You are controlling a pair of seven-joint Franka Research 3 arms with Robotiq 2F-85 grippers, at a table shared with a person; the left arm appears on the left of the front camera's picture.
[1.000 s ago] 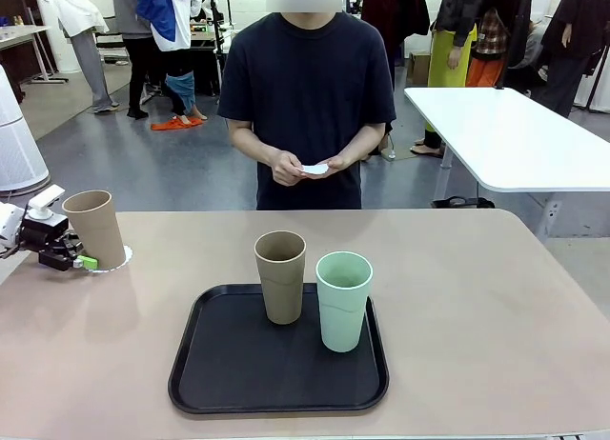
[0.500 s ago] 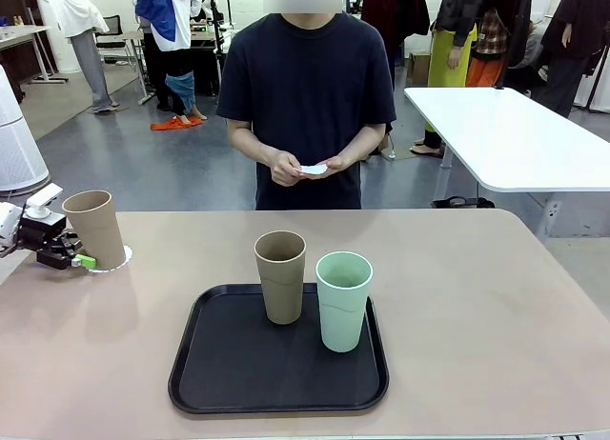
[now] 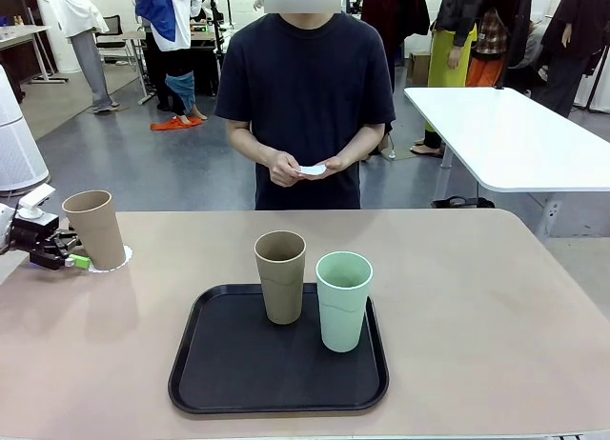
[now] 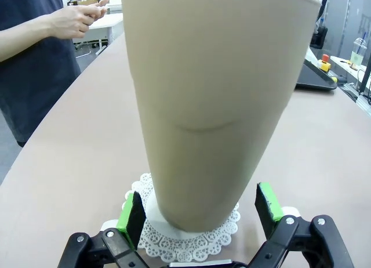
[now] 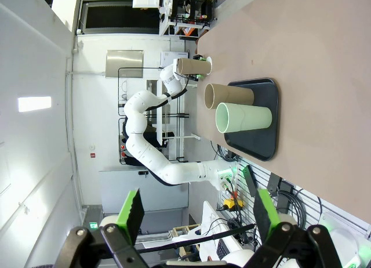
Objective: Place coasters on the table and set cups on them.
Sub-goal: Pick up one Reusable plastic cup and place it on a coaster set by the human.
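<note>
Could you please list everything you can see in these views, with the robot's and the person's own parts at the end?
Tan cups: two, tan-brown; one on a coaster at the table's left edge, one on the tray.
Mint cup: one, pale green; on the tray, right of the tan one.
Coasters: one, lacy white, under the left cup; a white piece, likely another, in the person's hands.
Tray: one, black; mid-table.
Table: one, beige.
White table: one; behind, right.
Person's hands: two; at the waist.
Left gripper: open, astride the left cup's base.
Right gripper: open, in the air.
</note>
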